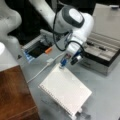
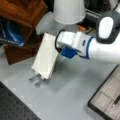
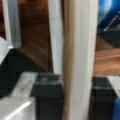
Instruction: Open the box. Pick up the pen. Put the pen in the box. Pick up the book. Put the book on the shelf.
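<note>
the gripper (image 1: 68, 62) is at the far corner of the book (image 1: 66, 91), and the wrist view shows its two black fingers (image 3: 46, 100) clamped on the book's thin edge (image 3: 78, 60), one on each side. the book is tipped up off the grey table (image 1: 105, 100), with its far end high and its near end low. in a front view its long side runs from the gripper down toward the near right, and the wire rings run along its near left edge. in a front view the book (image 2: 46, 56) leans just beside the brown wooden shelf (image 2: 20, 11) at the left. the box (image 1: 105, 52) sits open at the far right with its lid up. the pen (image 1: 96, 46) lies inside it, long way along a groove.
</note>
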Robot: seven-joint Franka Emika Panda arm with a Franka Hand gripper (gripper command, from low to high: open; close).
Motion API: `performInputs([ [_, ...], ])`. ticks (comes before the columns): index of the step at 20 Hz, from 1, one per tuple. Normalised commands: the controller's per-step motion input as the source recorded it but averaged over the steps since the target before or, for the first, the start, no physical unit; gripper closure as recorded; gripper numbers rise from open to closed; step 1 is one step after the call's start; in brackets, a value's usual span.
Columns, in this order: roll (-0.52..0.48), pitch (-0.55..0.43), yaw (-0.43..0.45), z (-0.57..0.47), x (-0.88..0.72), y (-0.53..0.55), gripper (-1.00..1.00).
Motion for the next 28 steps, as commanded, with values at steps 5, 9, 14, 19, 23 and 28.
performInputs([
  [5,-0.337,0.089,-0.128,0.16,0.32,0.23,1.0],
  [9,-0.433,0.147,-0.193,0.29,0.28,0.28,1.0],
  [14,-0.415,0.165,-0.254,0.34,0.3,0.27,1.0],
  [19,-0.245,0.134,-0.305,0.28,0.34,0.24,1.0],
  [23,-0.165,0.114,-0.313,0.23,0.32,0.22,1.0],
  [28,-0.134,0.147,-0.359,0.27,0.28,0.19,1.0],
])
